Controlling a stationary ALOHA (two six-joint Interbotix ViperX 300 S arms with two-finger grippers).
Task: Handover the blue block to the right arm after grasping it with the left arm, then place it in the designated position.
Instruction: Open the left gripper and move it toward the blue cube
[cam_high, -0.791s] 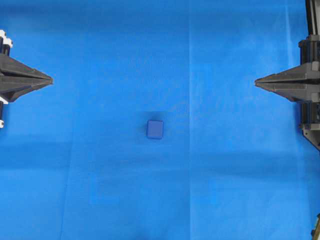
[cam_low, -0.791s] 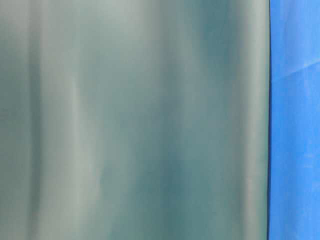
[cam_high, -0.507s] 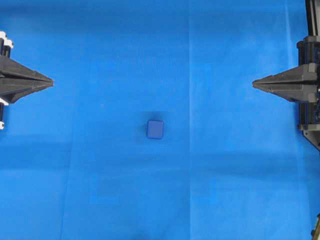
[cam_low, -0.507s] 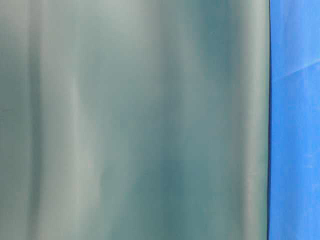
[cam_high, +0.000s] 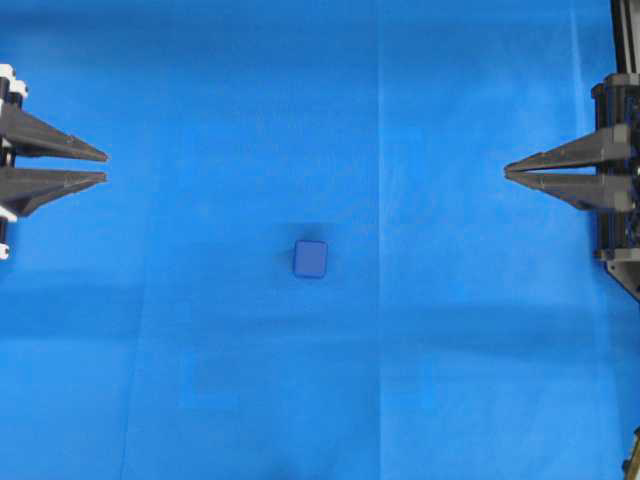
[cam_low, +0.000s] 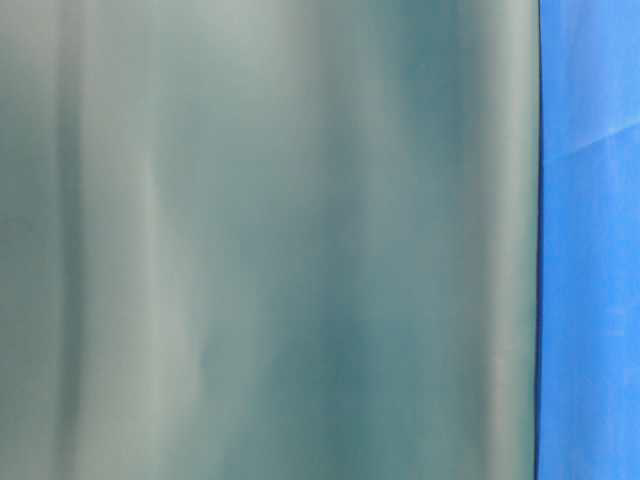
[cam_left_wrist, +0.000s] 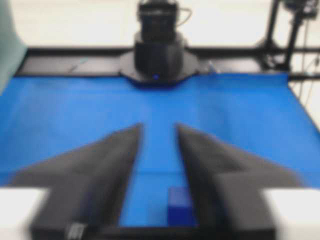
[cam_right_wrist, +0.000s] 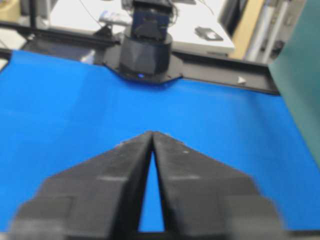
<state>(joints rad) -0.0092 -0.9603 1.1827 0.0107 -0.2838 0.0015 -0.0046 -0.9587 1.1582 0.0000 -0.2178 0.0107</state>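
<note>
Blue block (cam_high: 310, 259): sits alone on the blue cloth (cam_high: 200, 330) near mid-table, well apart from both grippers; nothing touches it.
Left gripper (cam_high: 104, 167): at the left edge of the overhead view, tips pointing toward centre, fingers parted with cloth visible between them, holding nothing.
Left wrist view: blurred; block (cam_left_wrist: 181, 206) shows low in frame, beside the inner edge of the right-hand finger (cam_left_wrist: 210, 165); opposite arm's base (cam_left_wrist: 159, 50) at the far end.
Right gripper (cam_high: 507, 171): at the right edge, tips nearly meeting, only a thin sliver between the fingers, nothing held.
Right wrist view: narrow wedge of cloth between fingers (cam_right_wrist: 187, 175); block out of frame.
Table-level view: mostly a blurred grey-green panel (cam_low: 270, 240); strip of cloth at right; no block or arms shown.
</note>
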